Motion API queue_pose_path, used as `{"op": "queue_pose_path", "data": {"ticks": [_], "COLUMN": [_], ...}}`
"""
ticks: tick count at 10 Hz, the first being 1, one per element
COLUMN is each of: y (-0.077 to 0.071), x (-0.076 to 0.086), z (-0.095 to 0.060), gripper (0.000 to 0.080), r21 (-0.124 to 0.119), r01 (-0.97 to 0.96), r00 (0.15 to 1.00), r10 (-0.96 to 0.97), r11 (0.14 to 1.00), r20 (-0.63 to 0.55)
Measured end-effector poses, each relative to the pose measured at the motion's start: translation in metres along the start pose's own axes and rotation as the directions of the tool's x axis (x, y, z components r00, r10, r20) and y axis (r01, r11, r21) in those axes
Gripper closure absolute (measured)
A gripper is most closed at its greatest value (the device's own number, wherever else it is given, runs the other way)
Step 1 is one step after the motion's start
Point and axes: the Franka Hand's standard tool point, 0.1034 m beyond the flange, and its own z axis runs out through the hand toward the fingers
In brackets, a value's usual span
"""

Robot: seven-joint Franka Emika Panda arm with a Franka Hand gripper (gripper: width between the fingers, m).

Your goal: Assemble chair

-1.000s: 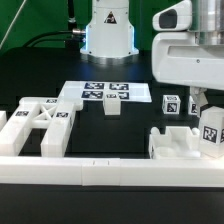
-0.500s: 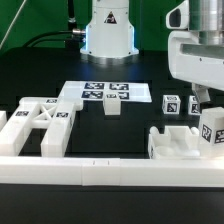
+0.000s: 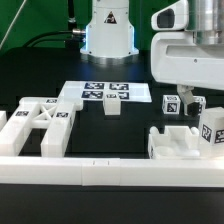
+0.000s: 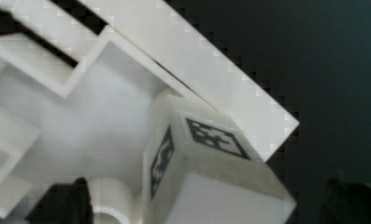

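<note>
The chair is in loose white tagged parts. At the exterior view's right, a tagged block (image 3: 211, 129) stands upright on a notched part (image 3: 176, 146). My gripper (image 3: 198, 104) hangs just above the block, open, and holds nothing. In the wrist view the same block (image 4: 208, 150) sits between my wide-apart fingers (image 4: 65, 202) without touching them, and the notched part (image 4: 66, 105) lies beyond it. The X-braced frame (image 3: 40, 124) lies at the exterior view's left. A small cube (image 3: 171, 103) and a small block (image 3: 112, 107) stand further back.
The marker board (image 3: 105, 92) lies flat at the middle back, in front of the arm's base (image 3: 108, 35). A long low white border rail (image 3: 100, 174) runs along the front, close to the frame and the notched part. Black table surrounds the parts.
The jaws were partly closed and have spread wide. The gripper is at the same height; the block stays standing on the notched part.
</note>
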Motion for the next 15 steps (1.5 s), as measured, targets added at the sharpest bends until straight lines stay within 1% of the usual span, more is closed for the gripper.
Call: {"op": "queue_pose_path", "data": {"ticks": [2,3,5,6,7,9,11,13,15], "y": [0.0002,0.0020,0.0020,0.0002,-0.0026,-0.0009,-0.0016,-0.0008,-0.0008], "x": [-0.0001,-0.0036,-0.0025,-0.0023,-0.0010,0.0024,0.0015,0.0024,0.0023], "z": [0.0002,0.0013,0.0026,0.0006,-0.0009,-0.0010,-0.0007,-0.0003,-0.0003], "gripper": [0.0151,0.0151,0.0151,0.0151,0.0151,0.0151,0.0151,0.0151,0.0404], "r21": [-0.002,-0.039,-0.067,-0.075,-0.078,-0.071,-0.070,-0.064,-0.065], "r01": [0.133,0.270,0.524,0.605,0.658,0.795,0.868,0.892,0.888], "r00": [0.991,0.963,0.852,0.796,0.753,0.607,0.496,0.453,0.459], "r10": [-0.133,-0.270,-0.522,-0.602,-0.654,-0.790,-0.862,-0.886,-0.882], "r11": [0.991,0.962,0.849,0.793,0.749,0.603,0.491,0.448,0.455], "r20": [0.000,0.016,0.037,0.059,0.067,0.088,0.101,0.104,0.104]}}
